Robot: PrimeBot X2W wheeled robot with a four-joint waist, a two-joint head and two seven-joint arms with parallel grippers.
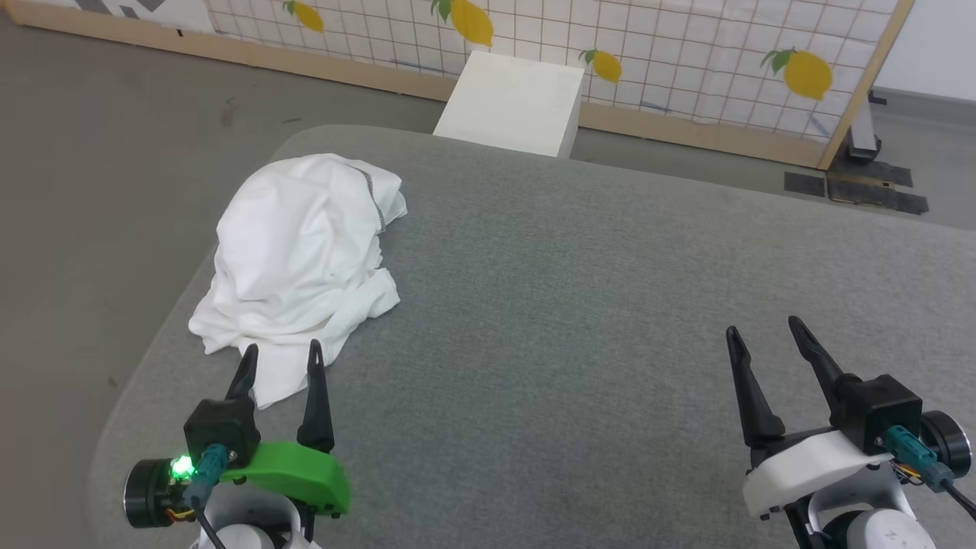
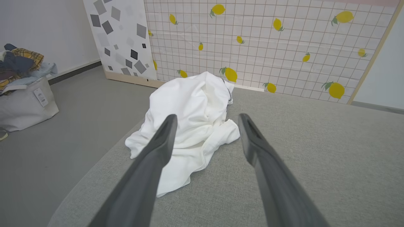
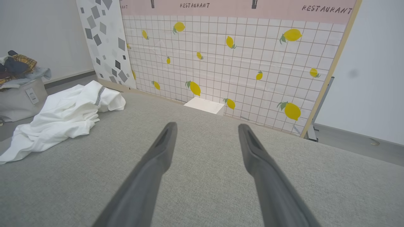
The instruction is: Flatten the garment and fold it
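The light is bright, soft and even in all three views, and shadows are weak: only a thin grey shade lies on the table (image 1: 579, 305) under the shirt (image 1: 297, 252) edge. The shirt is nearly washed out, its folds pale. A green lamp (image 1: 181, 467) glows with small glare at lower left of the head view. In the wrist views the panel (image 2: 284, 47) lines bend toward the edges, and the fingers (image 2: 151, 170) look soft near the bottom.

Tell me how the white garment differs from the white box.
The garment lies crumpled in a heap at the left of the grey table; the box stands rigid and flat-faced beyond its far edge. The garment bears a dark zigzag seam; the box is plain. Both are white.
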